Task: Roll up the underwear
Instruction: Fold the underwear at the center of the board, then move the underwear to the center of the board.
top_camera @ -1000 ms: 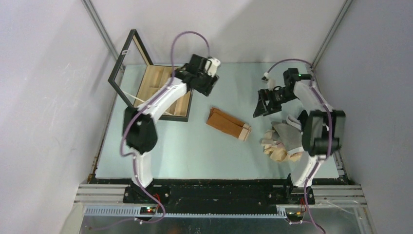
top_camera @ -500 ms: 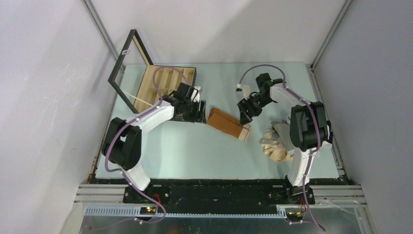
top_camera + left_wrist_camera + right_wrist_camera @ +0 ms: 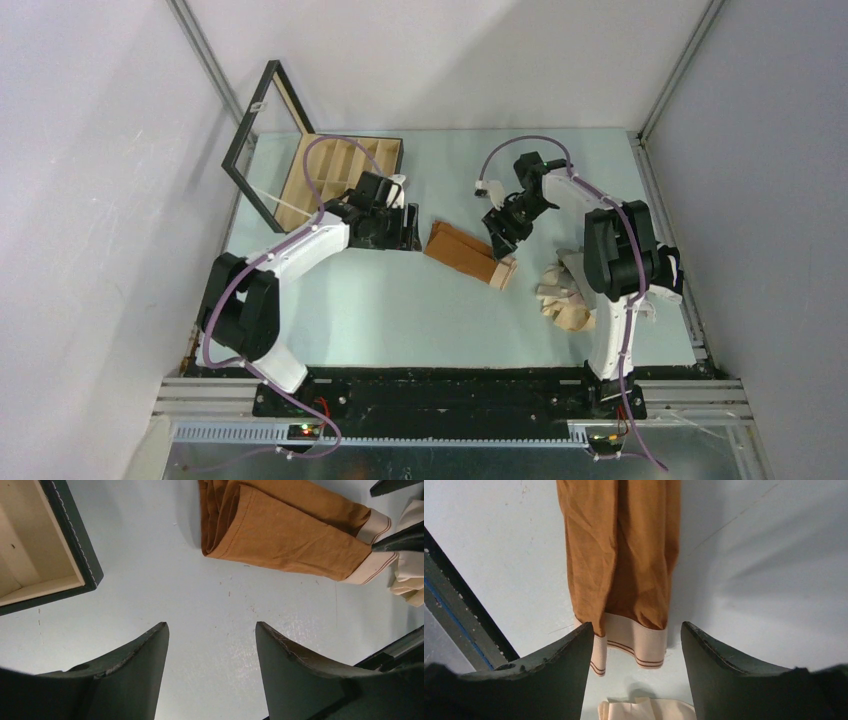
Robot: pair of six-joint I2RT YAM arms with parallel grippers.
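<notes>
brown underwear (image 3: 466, 252) folded flat, centre of tabletop (image 3: 380, 320) | left claw (image 3: 212, 630) part open, empty, beside its folded end | right claw (image 3: 636, 627) open over waistband (image 3: 631, 645), gripping nothing | risk: pinching one layer only would unfold the strip, roll goes loose

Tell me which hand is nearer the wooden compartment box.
Left. The left hand sits just off the box's near right corner; the right hand is beyond the rust-brown underwear, over its waistband end.

Lab cell with grey panels (image 3: 90, 200), aluminium framing (image 3: 209, 65).
</notes>
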